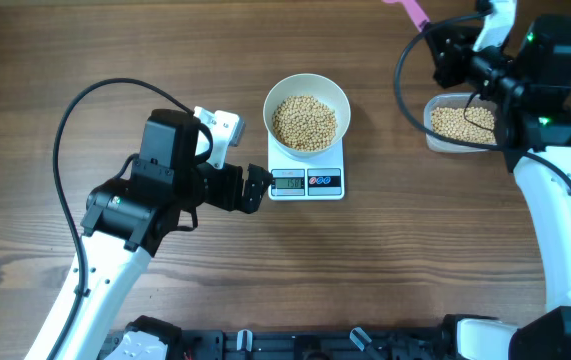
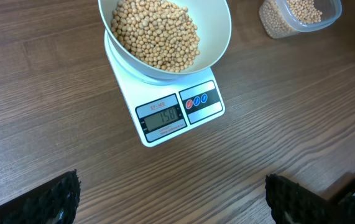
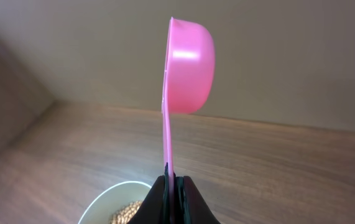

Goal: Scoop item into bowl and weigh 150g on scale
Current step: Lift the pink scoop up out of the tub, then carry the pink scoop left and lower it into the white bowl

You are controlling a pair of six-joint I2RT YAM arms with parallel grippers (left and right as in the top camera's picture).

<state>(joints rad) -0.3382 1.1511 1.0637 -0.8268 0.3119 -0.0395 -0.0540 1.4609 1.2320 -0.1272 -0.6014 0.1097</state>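
the bowl sat on top of the scale near the middle of the tabletop, overhanging its back and sides so that only the front strip showed. the beans filled the bowl to a low heap, well under the rim. on the strip the display showed what looked like 150, with three round buttons just beside it. the left claw hovered in front of the scale with its fingers spread wide at either edge of the wrist view, holding nothing and touching nothing; from overhead it sat just beside the scale's left edge. the right claw was pinched tight on the thin handle of a pink scoop, which stood upright with its cup turned sideways, no beans visible in it. that claw was up at the far right of the tabletop, well apart from the scale. below the right arm lay a clear tub with more beans in it, partly hidden by the arm and crossed by a black cable. nothing stood between the left claw and the scale.
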